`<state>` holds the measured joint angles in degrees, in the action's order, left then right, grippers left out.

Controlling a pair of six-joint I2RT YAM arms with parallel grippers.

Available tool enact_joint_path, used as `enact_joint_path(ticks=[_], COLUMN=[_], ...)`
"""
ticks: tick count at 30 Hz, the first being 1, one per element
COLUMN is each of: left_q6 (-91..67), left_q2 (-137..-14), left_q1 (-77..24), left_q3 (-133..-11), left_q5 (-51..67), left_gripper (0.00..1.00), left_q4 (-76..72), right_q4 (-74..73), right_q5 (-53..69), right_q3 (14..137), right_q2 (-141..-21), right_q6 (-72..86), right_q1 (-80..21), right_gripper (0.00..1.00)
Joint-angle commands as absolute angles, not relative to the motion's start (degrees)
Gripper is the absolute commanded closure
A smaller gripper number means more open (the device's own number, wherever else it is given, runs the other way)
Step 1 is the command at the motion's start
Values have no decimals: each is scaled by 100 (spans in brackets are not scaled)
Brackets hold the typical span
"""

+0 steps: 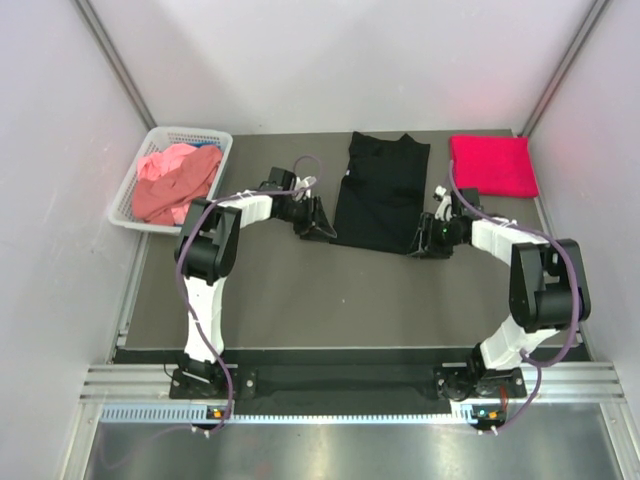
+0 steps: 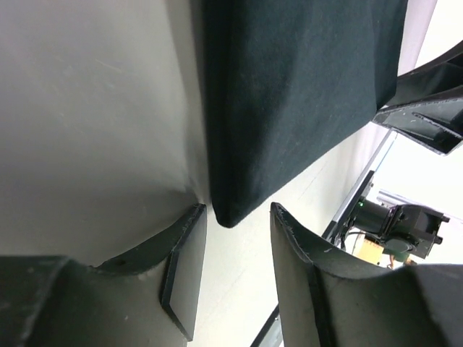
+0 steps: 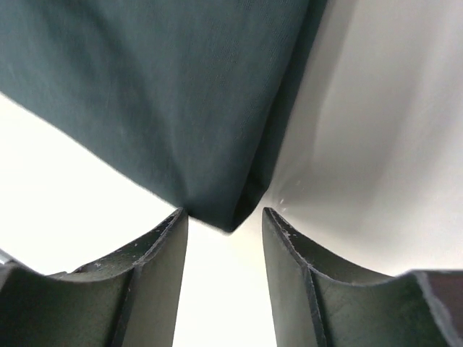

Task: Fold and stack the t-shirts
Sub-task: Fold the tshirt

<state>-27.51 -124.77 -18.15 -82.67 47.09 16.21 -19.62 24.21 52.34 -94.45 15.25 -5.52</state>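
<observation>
A black t-shirt (image 1: 382, 192) lies flat on the table at the back middle, its sleeves folded in. My left gripper (image 1: 318, 228) is open at the shirt's near left corner (image 2: 228, 214), which sits just at the mouth of the jaws. My right gripper (image 1: 428, 240) is open at the near right corner (image 3: 230, 220), likewise between the fingertips. A folded crimson red t-shirt (image 1: 493, 164) lies at the back right. Salmon pink shirts (image 1: 172, 183) lie heaped in the white basket, with a bit of blue cloth (image 1: 212, 148) at its far end.
The white lattice basket (image 1: 128, 196) stands at the back left against the wall. White walls close in the table on three sides. The right arm (image 2: 405, 224) shows at the edge of the left wrist view.
</observation>
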Motion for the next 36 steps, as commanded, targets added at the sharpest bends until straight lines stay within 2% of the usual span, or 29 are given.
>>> enact_joint_path(ticks=[1, 4, 5, 6, 8, 9, 11, 18, 25, 27, 28, 29, 32, 36], left_q6=[-2558, -2575, -2575, -2584, -2584, -2575, -2619, -2918, -3321, -3471, -3593, -3638, -3534, -2919], left_q2=[-12217, -12243, -12243, -12234, -12182, -12147, -12033, -11383, -10583, -10285, -10196, -10100, -9862, -10228], left_q1=[-1854, -1854, -1863, -1863, -1872, -1872, -1872, -1960, -2214, -2285, -2303, -2303, -2294, -2294], left_q3=[-8086, -8086, -8077, -8068, -8016, -7990, -7867, -7085, -5716, -5407, -5179, -5107, -5351, -6703], left_q5=[4553, 4535, 4544, 4570, 4605, 4605, 4483, 4201, 3516, 3297, 3261, 3261, 3156, 2751], left_gripper=[54, 58, 65, 79, 92, 100, 100, 100, 100, 94, 87, 80, 72, 69], left_q4=[1380, 1354, 1354, 1345, 1362, 1380, 1520, 1511, 1819, 1811, 1819, 1828, 2038, 2794], right_q4=[-1407, -950, -888, -827, -791, -852, -1019, -1503, -1670, -1722, -1766, -1932, -2284, -2320], right_q5=[2496, 2601, 2645, 2698, 2716, 2690, 2480, 2014, 1837, 1837, 1846, 1854, 1618, 1765], right_q3=[5028, 4764, 4703, 4667, 4571, 4536, 4483, 4000, 2841, 2655, 2576, 2593, 2926, 3777], right_q2=[-9132, -9132, -9149, -9149, -9071, -8940, -8799, -8192, -7261, -6831, -6681, -6401, -6031, -6414], right_q6=[1538, 1608, 1643, 1661, 1740, 1740, 1758, 1881, 2617, 2698, 2733, 2733, 2681, 2137], right_q1=[-659, -642, -642, -650, -642, -650, -650, -650, -756, -782, -791, -791, -774, -738], right_gripper=[55, 60, 63, 72, 83, 93, 100, 100, 100, 100, 95, 81, 66, 64])
